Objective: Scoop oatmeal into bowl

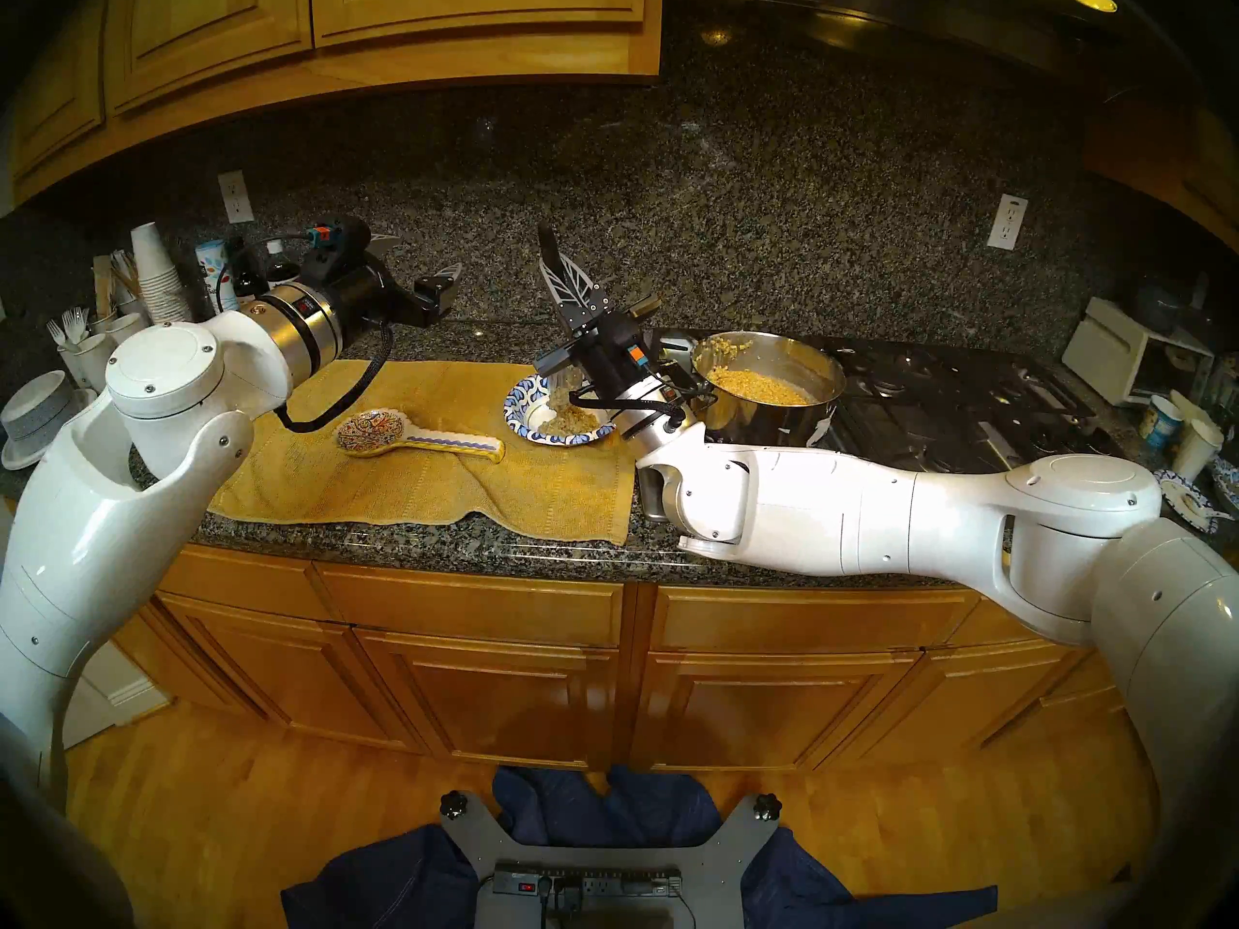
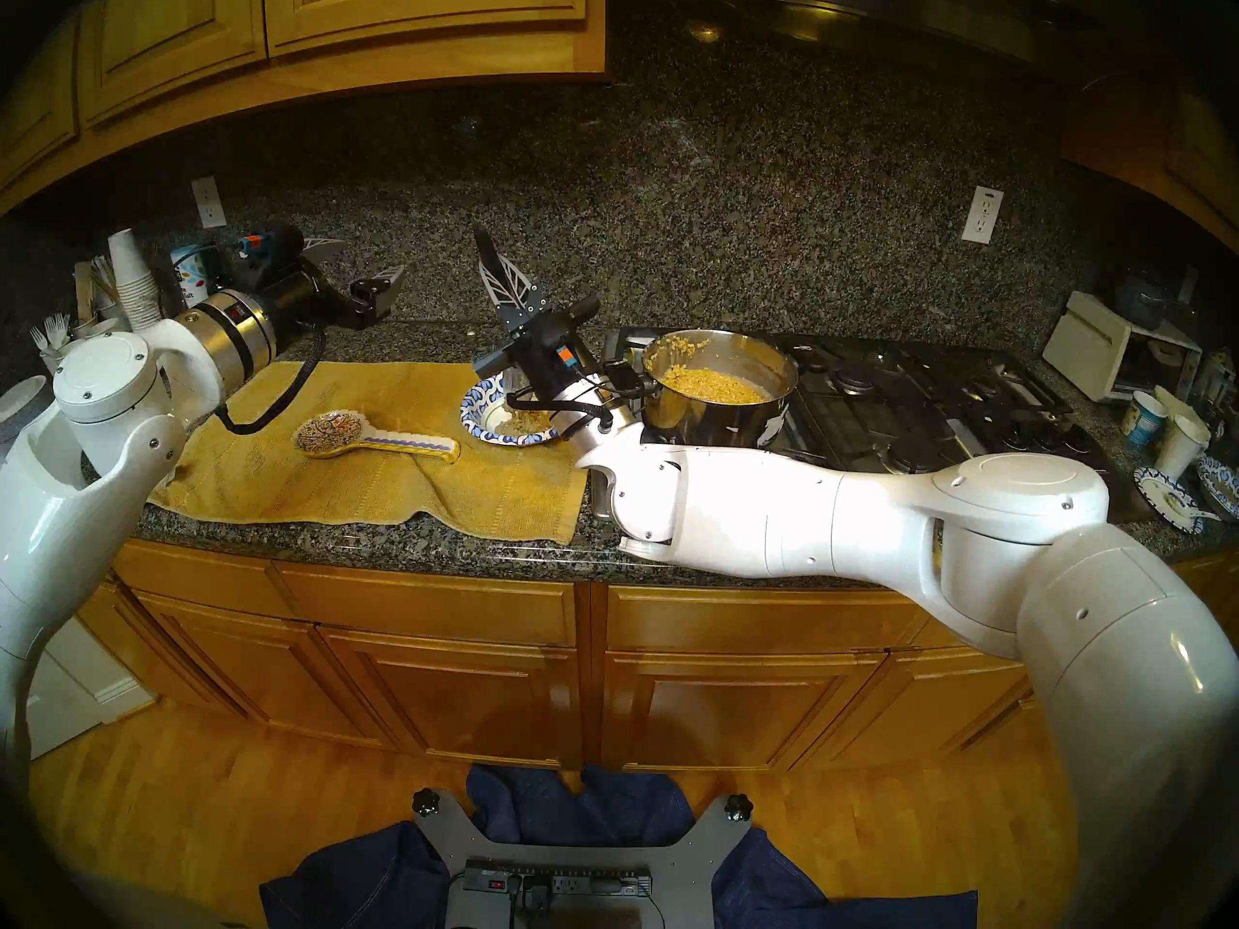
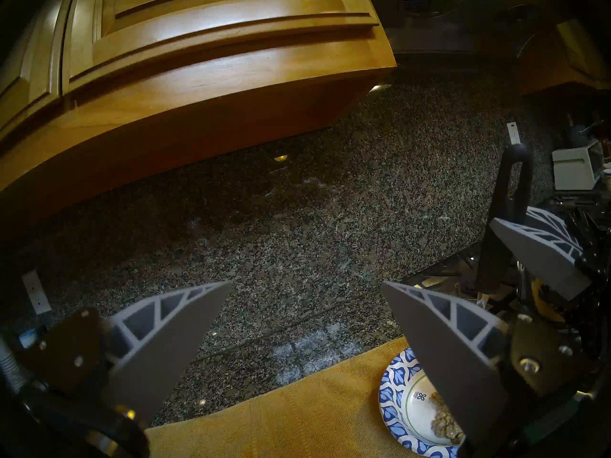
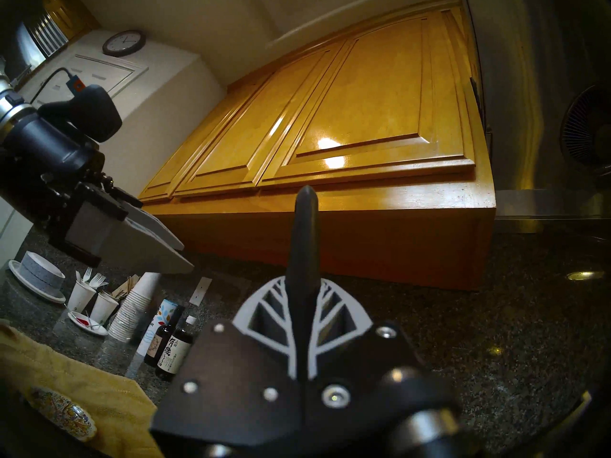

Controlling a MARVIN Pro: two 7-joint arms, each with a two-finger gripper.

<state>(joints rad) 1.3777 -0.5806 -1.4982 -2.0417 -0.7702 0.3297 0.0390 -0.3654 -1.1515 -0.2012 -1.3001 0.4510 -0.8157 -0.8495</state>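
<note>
Right gripper [image 1: 570,284] is clamped tight on a black ladle handle [image 4: 305,245], fingers pointing up toward the cabinets, and the ladle's cup below its wrist is tipped over the bowl [image 1: 519,405]. Oatmeal [image 1: 570,421] sits heaped in the bowl, with more in the steel pot [image 1: 814,364] just behind the wrist. Left gripper [image 1: 416,257] hangs spread wide, holding nothing, the bowl beside its right finger. Two dark bottles [image 4: 173,345] carry Japanese characters; the bowl's printed logo is unreadable.
</note>
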